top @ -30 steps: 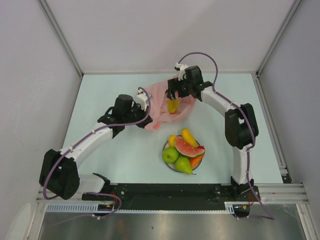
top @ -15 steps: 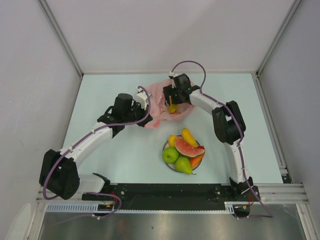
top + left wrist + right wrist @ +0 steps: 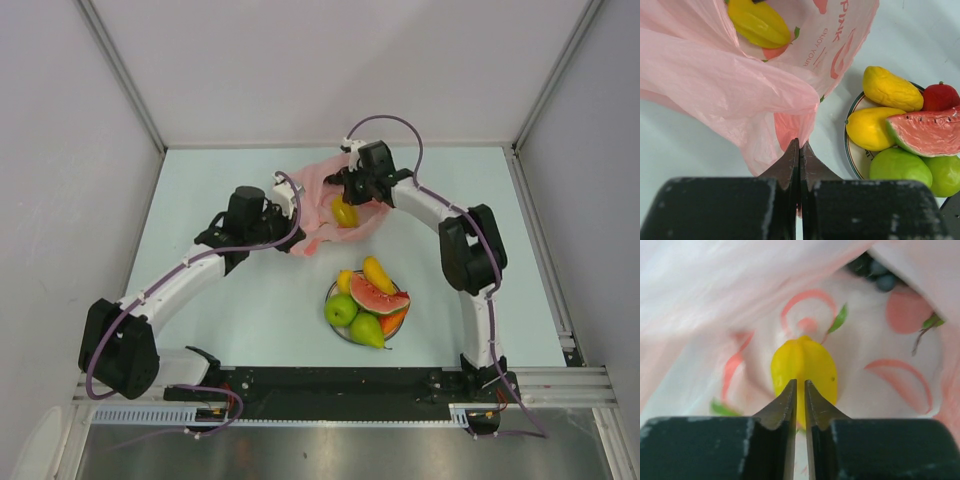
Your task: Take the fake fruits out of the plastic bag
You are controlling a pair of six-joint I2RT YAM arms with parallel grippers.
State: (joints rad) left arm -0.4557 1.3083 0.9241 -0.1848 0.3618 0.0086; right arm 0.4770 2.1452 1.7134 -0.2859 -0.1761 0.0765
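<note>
The pink plastic bag point(image 3: 322, 205) lies crumpled at the back of the table. My left gripper point(image 3: 800, 145) is shut on the bag's near edge point(image 3: 790, 125), with pink film pinched between its tips. My right gripper point(image 3: 800, 382) reaches into the bag's mouth, its jaws closed to a thin slit above a yellow fruit point(image 3: 804, 365). That yellow fruit point(image 3: 345, 212) also shows from above, as does the right gripper point(image 3: 350, 196). A dark grape bunch point(image 3: 875, 271) lies deeper in the bag. Other fake fruits rest on a plate.
A round white plate point(image 3: 392, 325) stands in front of the bag with a green apple point(image 3: 341, 309), green pear point(image 3: 366, 330), watermelon slice point(image 3: 378, 296) and yellow mangoes point(image 3: 378, 272). White walls and metal rails enclose the table.
My right gripper was wide open over the yellow fruit and has now closed above it inside the bag. The left arm has held still on the bag.
</note>
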